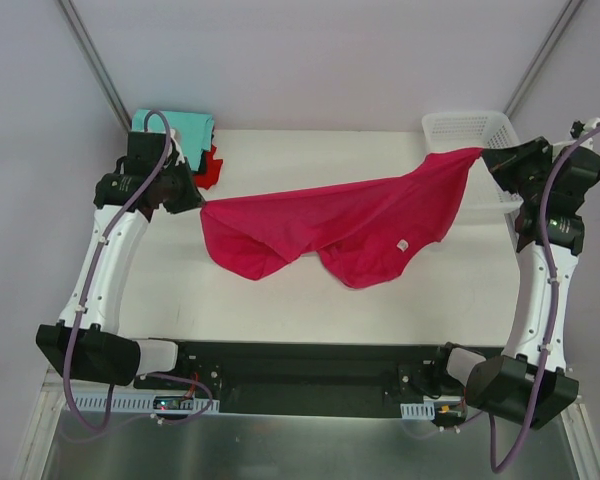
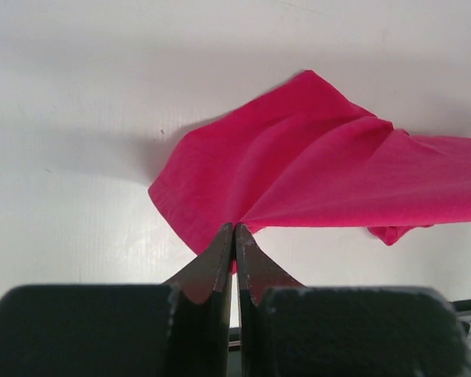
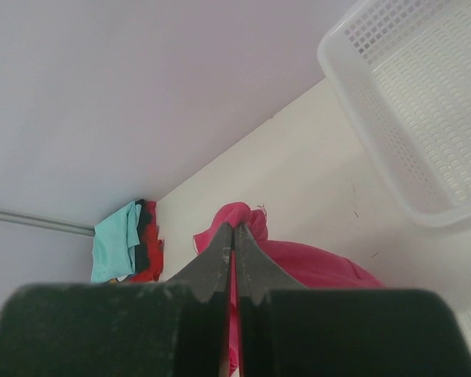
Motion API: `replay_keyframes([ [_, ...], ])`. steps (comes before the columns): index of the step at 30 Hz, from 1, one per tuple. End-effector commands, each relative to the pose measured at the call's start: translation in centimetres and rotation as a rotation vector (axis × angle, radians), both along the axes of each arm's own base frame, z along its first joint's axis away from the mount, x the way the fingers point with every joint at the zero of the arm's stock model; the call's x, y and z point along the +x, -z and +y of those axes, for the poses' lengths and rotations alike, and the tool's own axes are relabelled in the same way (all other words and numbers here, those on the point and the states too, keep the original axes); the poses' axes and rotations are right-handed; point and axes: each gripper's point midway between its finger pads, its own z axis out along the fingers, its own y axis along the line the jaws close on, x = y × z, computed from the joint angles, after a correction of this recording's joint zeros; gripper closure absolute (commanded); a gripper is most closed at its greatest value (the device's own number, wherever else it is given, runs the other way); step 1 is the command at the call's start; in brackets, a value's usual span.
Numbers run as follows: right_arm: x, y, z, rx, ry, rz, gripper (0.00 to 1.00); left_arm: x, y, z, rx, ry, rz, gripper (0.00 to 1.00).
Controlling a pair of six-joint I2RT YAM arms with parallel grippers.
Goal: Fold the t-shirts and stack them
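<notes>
Two arms share one large, soft magenta-pink cloth t-shirt, stretched across the smooth white table in the top view. The right gripper pinches one end at the near-left corner of the white plastic mesh basket. The left gripper pinches the other end well to the left of the basket. The middle sags, and its lower folds seem to reach the table. A pile of folded teal, red and dark t-shirts lies at the far corner, well apart from the basket.

In the left wrist view the jaws are pressed together on a hem edge, and creases fan out from the pinch over the bare surface.

In the right wrist view the jaws are likewise pressed together with pink cloth bunched between them. The basket sits just beside them, and the folded pile lies far off against the pale lilac wall.

The shirt looks light, limp and unbreakable. It should drape and crease freely, and thin cloth may slip from a narrow pinch. Hem corners or shoulder seams look like the best holds. The flat, matte table should let it slide, though walls stand close around.
</notes>
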Motion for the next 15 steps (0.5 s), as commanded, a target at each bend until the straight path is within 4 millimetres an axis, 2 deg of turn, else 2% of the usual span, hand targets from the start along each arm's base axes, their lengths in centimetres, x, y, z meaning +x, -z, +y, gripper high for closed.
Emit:
replay_keyframes([
  [1, -0.9, -3.6, 0.6, -0.028, -0.017, -0.133, 0.99, 0.3, 1.1, -1.7, -0.059, 0.047, 0.034, 1.00],
  [2, -0.9, -3.6, 0.8, -0.027, -0.023, -0.131, 0.99, 0.4, 1.2, -2.6, -0.051, 0.075, 0.032, 1.00],
  [8, -1.2, -3.6, 1.9, -0.023, -0.065, -0.155, 0.99, 2.2, 3.4, -5.0, -0.036, 0.101, 0.073, 1.00],
  [10, -1.5, -3.6, 2.1, -0.028, -0.070, -0.158, 0.99, 3.9, 4.8, -5.4, -0.035, 0.101, 0.100, 1.00],
  [11, -1.8, -3.7, 2.3, -0.029, -0.071, -0.163, 0.99, 4.7, 4.6, -5.7, -0.041, 0.105, 0.095, 1.00],
  [12, -1.9, -3.6, 2.3, -0.031, -0.073, -0.163, 0.99, 5.8, 6.1, -5.9, -0.034, 0.104, 0.134, 1.00],
  [13, -2.1, -3.6, 2.4, -0.034, -0.076, -0.165, 0.99, 6.4, 6.5, -6.1, -0.035, 0.103, 0.145, 1.00],
  [14, -2.3, -3.4, 2.5, -0.034, -0.077, -0.165, 0.99, 7.6, 5.9, -6.3, -0.037, 0.105, 0.125, 1.00],
  [15, -2.4, -3.4, 2.5, -0.036, -0.077, -0.168, 0.99, 8.7, 7.6, -6.5, -0.027, 0.103, 0.163, 1.00],
])
